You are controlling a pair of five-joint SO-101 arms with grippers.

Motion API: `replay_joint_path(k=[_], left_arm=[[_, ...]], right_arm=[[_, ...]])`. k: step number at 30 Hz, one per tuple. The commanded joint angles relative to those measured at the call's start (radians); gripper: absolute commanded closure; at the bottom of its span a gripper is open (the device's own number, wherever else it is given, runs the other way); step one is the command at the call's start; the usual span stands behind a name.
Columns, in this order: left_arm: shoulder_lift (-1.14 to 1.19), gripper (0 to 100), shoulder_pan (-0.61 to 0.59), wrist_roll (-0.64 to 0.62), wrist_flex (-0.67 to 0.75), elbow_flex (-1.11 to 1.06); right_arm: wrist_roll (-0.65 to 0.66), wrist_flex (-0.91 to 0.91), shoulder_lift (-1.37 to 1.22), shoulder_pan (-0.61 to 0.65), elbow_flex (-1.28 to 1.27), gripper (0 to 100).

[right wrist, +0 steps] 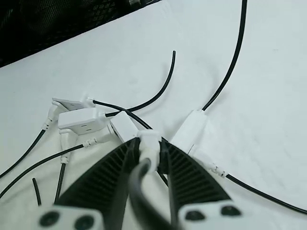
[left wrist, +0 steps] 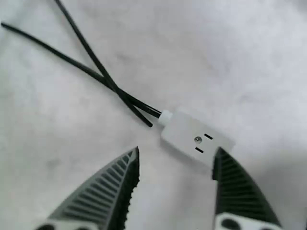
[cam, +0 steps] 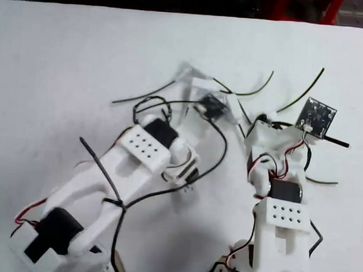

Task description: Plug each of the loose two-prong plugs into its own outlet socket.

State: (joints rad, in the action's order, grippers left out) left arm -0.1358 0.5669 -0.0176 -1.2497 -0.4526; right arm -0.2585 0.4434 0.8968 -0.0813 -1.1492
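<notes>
1 of the 2 black cords (left wrist: 112, 86) by the socket (left wrist: 196, 139) runs off the edge.

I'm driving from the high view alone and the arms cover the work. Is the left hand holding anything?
Observer: No. The left hand is open, with a white outlet socket ahead of its fingers.
Operator: Which way does that socket face?
Observer: Its two slots face up toward the camera, and nothing is plugged in.
Operator: And the right hand?
Observer: The right hand is shut on a white plug, whose cord runs back toward the wrist.
</notes>
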Motion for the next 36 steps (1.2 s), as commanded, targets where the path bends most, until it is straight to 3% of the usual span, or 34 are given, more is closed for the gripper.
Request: replay_joint_path(k=[1, 9, 14, 19, 22, 26, 36], left_arm=[[-0.051, 66, -0.013, -0.118, -0.009, -0.008], [-0.024, 66, -0.010, -0.327, 0.041, -0.034], [0.140, 66, -0.005, -0.339, 0.135, -0.057], [0.283, 68, 0.070, -0.328, 0.071, 0.021], [0.297, 77, 0.105, -0.232, 0.048, 0.043], [0.297, 98, 0.104, -0.087, 0.054, 0.051], [0.248, 98, 0.081, 0.114, -0.057, 0.040]], right_arm=[[0.000, -0.024, 0.012, -0.008, 0.048, 98.1], [0.002, -0.022, 0.012, -0.008, 0.048, 98.1], [0.002, -0.021, 0.012, -0.008, 0.048, 98.1], [0.002, -0.021, 0.012, -0.008, 0.048, 98.1], [0.002, -0.021, 0.010, -0.008, 0.048, 98.1], [0.002, -0.021, 0.008, -0.008, 0.048, 98.1], [0.002, -0.022, 0.005, -0.008, 0.048, 98.1]])
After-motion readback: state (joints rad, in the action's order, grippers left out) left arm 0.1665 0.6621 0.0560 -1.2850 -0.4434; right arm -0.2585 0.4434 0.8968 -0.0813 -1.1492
